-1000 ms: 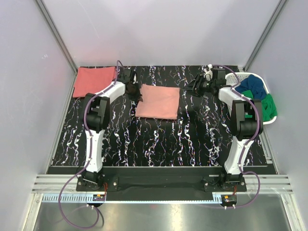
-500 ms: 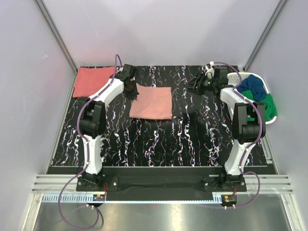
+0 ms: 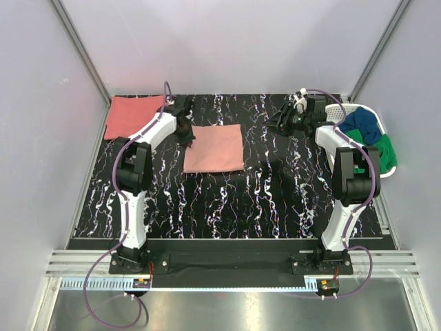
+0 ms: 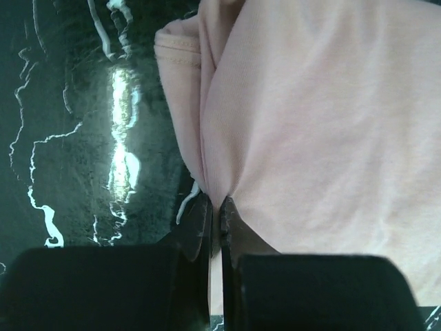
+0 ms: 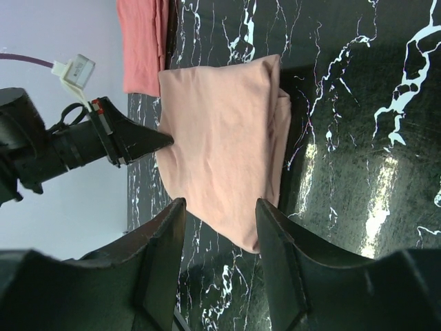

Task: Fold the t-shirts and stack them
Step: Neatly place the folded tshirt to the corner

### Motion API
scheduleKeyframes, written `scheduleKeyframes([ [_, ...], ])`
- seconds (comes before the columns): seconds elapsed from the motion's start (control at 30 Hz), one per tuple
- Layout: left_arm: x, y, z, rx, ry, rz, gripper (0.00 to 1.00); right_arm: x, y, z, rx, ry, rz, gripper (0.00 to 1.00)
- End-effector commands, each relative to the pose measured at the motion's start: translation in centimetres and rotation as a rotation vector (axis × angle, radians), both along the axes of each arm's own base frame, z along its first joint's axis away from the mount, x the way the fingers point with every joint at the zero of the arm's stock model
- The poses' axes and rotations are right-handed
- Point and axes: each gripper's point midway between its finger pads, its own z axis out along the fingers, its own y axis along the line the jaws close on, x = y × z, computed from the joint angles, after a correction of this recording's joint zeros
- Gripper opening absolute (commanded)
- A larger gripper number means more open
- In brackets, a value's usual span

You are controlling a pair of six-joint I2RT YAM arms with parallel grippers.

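Now stacking, likely: left jaws pinch the folded pink t-shirt (image 3: 215, 147) by its left edge on the desk (image 3: 275, 193), right jaws spread, idle; next needs a drag onto the red t-shirt (image 3: 134, 116)

On the table (image 3: 275, 200) lie 2 t-shirts: the folded t-shirt (image 3: 214, 148) left of centre, the other t-shirt (image 3: 134, 116) behind and left of it in the far left corner. A basket (image 3: 335, 109) of clothes (image 3: 365, 127) sits at the far right edge.
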Motion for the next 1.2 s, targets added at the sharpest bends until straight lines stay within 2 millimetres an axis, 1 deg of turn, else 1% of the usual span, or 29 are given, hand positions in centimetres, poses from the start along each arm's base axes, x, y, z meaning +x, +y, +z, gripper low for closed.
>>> scheduleKeyframes([
  [0.0, 0.0, 2.3, -0.6, -0.071, 0.025, 0.071, 0.15, 0.6, -0.2, 2.9, -0.018, -0.093, 0.002, 0.53],
  [0.03, -0.2, 2.4, -0.9, -0.096, 0.031, 0.069, 0.19, 0.6, -0.2, 3.1, -0.017, -0.096, 0.002, 0.53],
  [0.07, 0.1, 2.8, -0.5, -0.112, 0.017, 0.064, 0.22, 0.7, -0.2, 3.0, -0.017, -0.094, 0.001, 0.53],
  [0.1, 0.1, 2.8, -0.5, -0.136, 0.013, 0.054, 0.37, 0.7, -0.2, 3.2, -0.015, -0.096, -0.001, 0.53],
  [0.13, 0.0, 2.5, -0.7, -0.183, 0.016, 0.039, 0.43, 0.7, -0.2, 3.2, -0.013, -0.095, -0.001, 0.53],
  [0.17, 0.1, 3.1, -0.7, -0.198, 0.015, 0.052, 0.44, 0.7, -0.1, 3.4, -0.012, -0.097, 0.000, 0.53],
  [0.23, 0.5, 3.2, -0.7, -0.232, -0.016, 0.058, 0.45, 0.7, -0.1, 3.5, -0.011, -0.100, 0.002, 0.53],
  [0.27, 0.1, 3.8, -1.3, -0.238, -0.004, 0.083, 0.47, 0.7, -0.1, 3.6, -0.012, -0.103, 0.002, 0.53],
  [0.3, 0.0, 4.1, -1.3, -0.246, -0.006, 0.093, 0.52, 0.7, -0.2, 3.7, -0.014, -0.109, 0.002, 0.53],
  [0.33, 0.4, 4.4, -1.3, -0.260, -0.023, 0.108, 0.61, 0.6, -0.2, 3.8, -0.017, -0.113, 0.004, 0.53],
  [0.37, 0.6, 4.5, -1.3, -0.267, -0.033, 0.115, 0.63, 0.7, -0.2, 3.8, -0.018, -0.115, 0.003, 0.53],
  [0.4, 0.3, 4.6, -1.9, -0.280, -0.029, 0.122, 0.64, 0.6, -0.2, 3.8, -0.020, -0.115, 0.002, 0.53],
  [0.43, 1.0, 4.1, -1.6, -0.316, -0.058, 0.108, 0.64, 0.6, -0.3, 3.7, -0.020, -0.114, 0.001, 0.53],
  [0.5, 1.3, 3.9, -1.9, -0.338, -0.062, 0.107, 0.64, 0.5, -0.3, 4.0, -0.016, -0.115, 0.001, 0.53],
  [0.63, 1.6, 3.5, -3.2, -0.355, -0.050, 0.102, 0.65, 0.6, -0.2, 4.0, -0.017, -0.119, 0.002, 0.53],
  [0.73, 1.7, 3.7, -4.2, -0.345, -0.032, 0.106, 0.65, 0.6, -0.2, 3.9, -0.014, -0.111, 0.000, 0.53],
  [0.87, 1.6, 3.8, -5.0, -0.335, -0.021, 0.117, 0.64, 0.5, -0.1, 3.8, -0.013, -0.108, 0.003, 0.53],
  [0.93, 1.8, 3.7, -5.1, -0.334, -0.016, 0.119, 0.62, 0.5, -0.2, 3.8, -0.013, -0.110, 0.002, 0.53],
  [0.97, 1.8, 3.8, -5.6, -0.328, -0.008, 0.122, 0.61, 0.5, -0.1, 3.8, -0.012, -0.107, 0.004, 0.53],
  [1.07, 1.9, 3.7, -6.1, -0.308, 0.002, 0.119, 0.50, 0.4, -0.2, 3.8, -0.012, -0.108, 0.002, 0.53],
  [1.1, 1.8, 3.6, -6.1, -0.297, 0.012, 0.118, 0.43, 0.4, -0.2, 3.9, -0.012, -0.108, 0.001, 0.53],
  [1.13, 1.9, 3.5, -6.0, -0.277, 0.009, 0.115, 0.27, 0.4, -0.2, 3.9, -0.013, -0.108, 0.001, 0.53],
  [1.17, 2.0, 3.5, -5.8, -0.262, 0.006, 0.106, 0.16, 0.5, -0.2, 4.0, -0.014, -0.112, 0.000, 0.53],
])
